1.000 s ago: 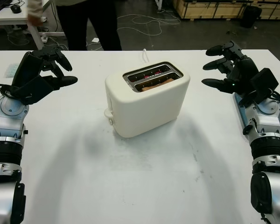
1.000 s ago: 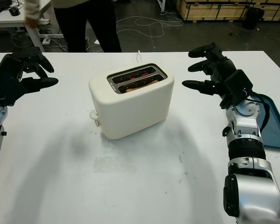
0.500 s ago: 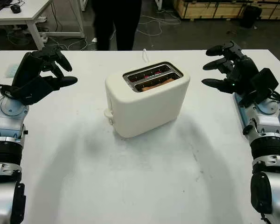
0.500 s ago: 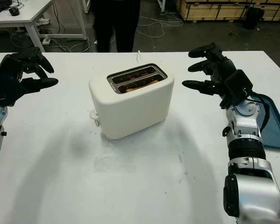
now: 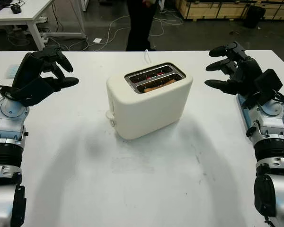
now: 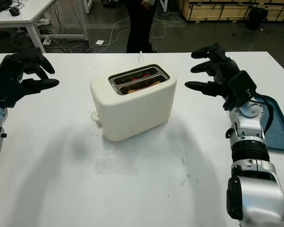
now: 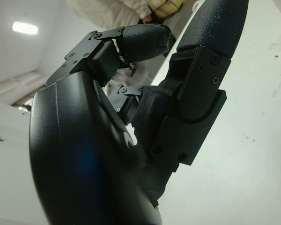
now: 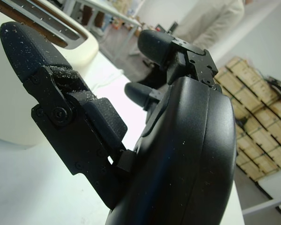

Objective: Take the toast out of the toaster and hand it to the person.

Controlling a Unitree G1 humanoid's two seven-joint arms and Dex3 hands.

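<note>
Only the person point(image 5: 141, 23) beyond the far edge of the table has moved, stepping from the left side across to stand now behind the toaster; both robot arms sit exactly where they were a second ago. Down in the nearer slot of the cream toaster point(image 5: 149, 101) lies the toast point(image 5: 157, 85), its brown top edge about level with the slot's rim, while the far slot glows red. That toaster stands mid-table on the white table point(image 5: 146, 189), lever knob toward the robot's left. Raised well clear on one side is the left hand point(image 5: 42, 75), open and holding nothing; the right hand point(image 5: 232, 68) hovers opposite, likewise open and empty, near a blue tray point(image 6: 279, 125) at the table's edge. With the receiver now in place across the table, I judge the handover route short, but the reach for the toast has not begun
</note>
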